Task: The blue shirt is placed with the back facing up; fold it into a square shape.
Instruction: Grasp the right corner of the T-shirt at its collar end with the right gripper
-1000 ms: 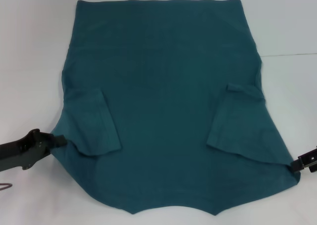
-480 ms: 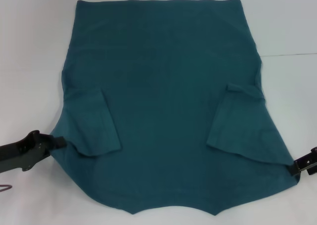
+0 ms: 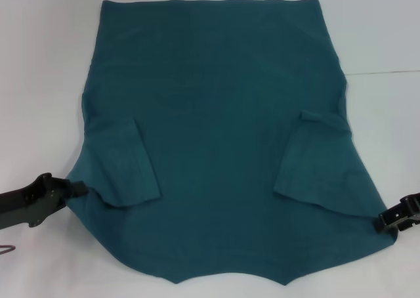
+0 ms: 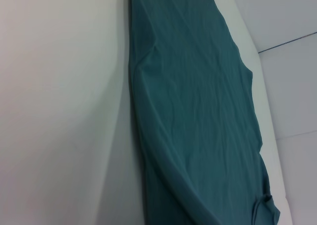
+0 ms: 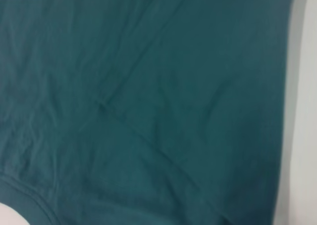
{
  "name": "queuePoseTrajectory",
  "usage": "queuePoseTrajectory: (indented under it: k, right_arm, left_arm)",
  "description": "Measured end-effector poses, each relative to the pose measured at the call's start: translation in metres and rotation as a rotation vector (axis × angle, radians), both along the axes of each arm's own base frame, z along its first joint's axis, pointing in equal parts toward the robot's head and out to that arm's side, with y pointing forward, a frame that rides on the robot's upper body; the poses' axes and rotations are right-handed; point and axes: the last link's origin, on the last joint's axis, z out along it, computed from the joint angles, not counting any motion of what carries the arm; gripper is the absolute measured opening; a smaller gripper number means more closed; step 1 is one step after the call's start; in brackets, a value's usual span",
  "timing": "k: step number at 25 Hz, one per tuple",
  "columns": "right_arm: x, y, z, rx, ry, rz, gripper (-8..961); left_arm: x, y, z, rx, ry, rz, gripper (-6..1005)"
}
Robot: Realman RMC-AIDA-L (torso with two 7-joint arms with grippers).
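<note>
The blue shirt (image 3: 216, 114) lies flat on the white table (image 3: 39, 81), plain side up, with its hem far from me and its collar edge near me. Both short sleeves are folded inward, the left sleeve (image 3: 125, 163) and the right sleeve (image 3: 315, 170). My left gripper (image 3: 77, 187) sits low at the shirt's left shoulder edge and touches the cloth. At the right shoulder edge, my right gripper (image 3: 384, 222) meets the cloth. The left wrist view shows the shirt (image 4: 198, 111) running lengthwise, and the right wrist view is filled by the shirt (image 5: 148, 86).
White table surrounds the shirt on the left, right and far sides. A thin seam line (image 3: 387, 71) crosses the table at the right. A small thin object (image 3: 6, 247) lies at the near left edge.
My right gripper has shifted slightly inward and down toward the shirt's right edge. The left gripper and the shirt have not visibly moved.
</note>
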Motion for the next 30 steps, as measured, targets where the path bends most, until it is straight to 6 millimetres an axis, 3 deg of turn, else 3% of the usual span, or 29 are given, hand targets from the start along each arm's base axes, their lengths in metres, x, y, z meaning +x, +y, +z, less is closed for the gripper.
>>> queuePoseTrajectory:
  k: [30]
  right_arm:
    - [-0.025,0.012,-0.029,-0.008,0.038,0.071,638]
  left_arm:
    - [-0.001,0.001,0.0,0.006,0.001,0.013,8]
